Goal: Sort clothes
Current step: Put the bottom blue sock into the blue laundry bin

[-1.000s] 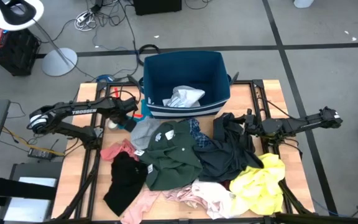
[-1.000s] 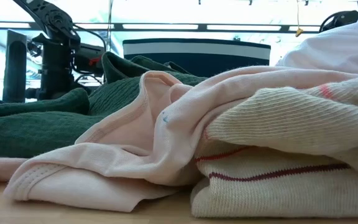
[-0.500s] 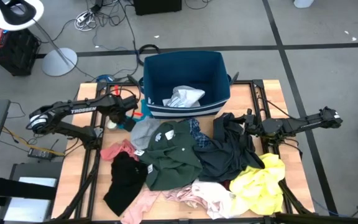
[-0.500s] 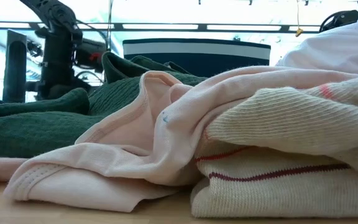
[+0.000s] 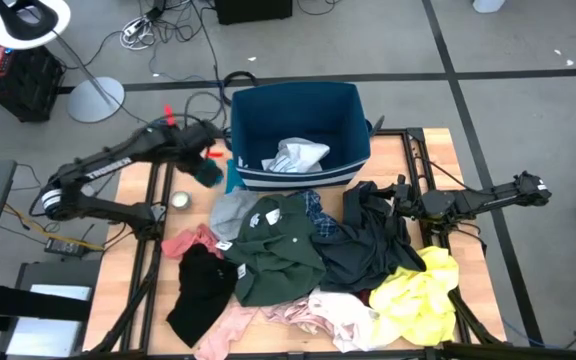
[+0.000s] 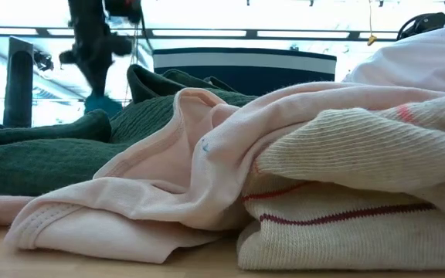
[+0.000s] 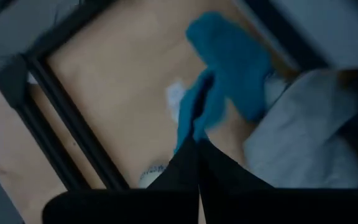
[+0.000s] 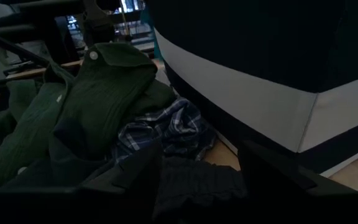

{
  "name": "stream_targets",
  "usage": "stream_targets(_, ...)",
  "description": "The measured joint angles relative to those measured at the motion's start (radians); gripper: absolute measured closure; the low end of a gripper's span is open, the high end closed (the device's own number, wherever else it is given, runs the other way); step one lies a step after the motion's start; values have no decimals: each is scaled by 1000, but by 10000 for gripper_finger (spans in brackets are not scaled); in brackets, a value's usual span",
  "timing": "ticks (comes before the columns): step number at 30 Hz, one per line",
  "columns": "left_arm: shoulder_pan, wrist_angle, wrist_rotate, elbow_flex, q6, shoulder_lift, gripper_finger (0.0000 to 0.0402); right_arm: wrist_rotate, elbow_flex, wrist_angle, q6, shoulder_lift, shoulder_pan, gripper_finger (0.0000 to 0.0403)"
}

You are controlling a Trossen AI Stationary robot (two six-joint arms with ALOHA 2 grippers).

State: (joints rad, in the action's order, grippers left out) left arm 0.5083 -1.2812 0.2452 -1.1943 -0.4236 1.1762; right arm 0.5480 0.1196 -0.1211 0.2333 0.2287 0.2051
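The clothes lie in a heap across the table: a dark green shirt [image 5: 283, 245], a black piece [image 5: 203, 290], a yellow one [image 5: 423, 295], pale pink ones [image 5: 328, 315] and a blue plaid one [image 8: 166, 127]. My left gripper [image 5: 206, 165] is raised at the left front corner of the navy bin [image 5: 298, 110] and is shut on a small teal cloth [image 7: 229, 62]. My right gripper [image 8: 197, 180] waits open at the table's right, pointing at the plaid piece and the bin's striped wall. A white garment [image 5: 293, 155] lies inside the bin. My left gripper pinches the teal cloth by a narrow upper end [image 7: 191, 121] between its two shut fingers. The fingers come from above, slanting steeply down. The cloth hangs slack below them over the bare wood; whether its lower end is clear of the table I cannot tell.
A grey garment [image 5: 233, 210] lies just below the raised gripper, next to a small round white object [image 5: 180, 200] on the wood. Black frame rails [image 5: 148, 230] run along both table sides. Pink and cream knit pieces [image 6: 323, 154] fill the near edge.
My left gripper has risen steeply from the table beside the bin's left front corner, tipping more downward. The teal cloth has come up with it and now hangs below the fingers.
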Motion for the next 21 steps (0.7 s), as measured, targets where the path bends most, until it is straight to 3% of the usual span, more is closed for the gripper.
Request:
stream_targets(5,0,-8,9,-183,51,-7,401,0,0,10,0,0,0,187)
stream_targets(10,0,132,-17,-311,132,-4,401,0,0,11,0,0,0,187)
stream_targets(15,0,345,-32,-352,210,-3,401,0,0,16,0,0,0,187)
stream_targets(21,1,536,-160,-352,268,58,401,0,0,16,0,0,0,187)
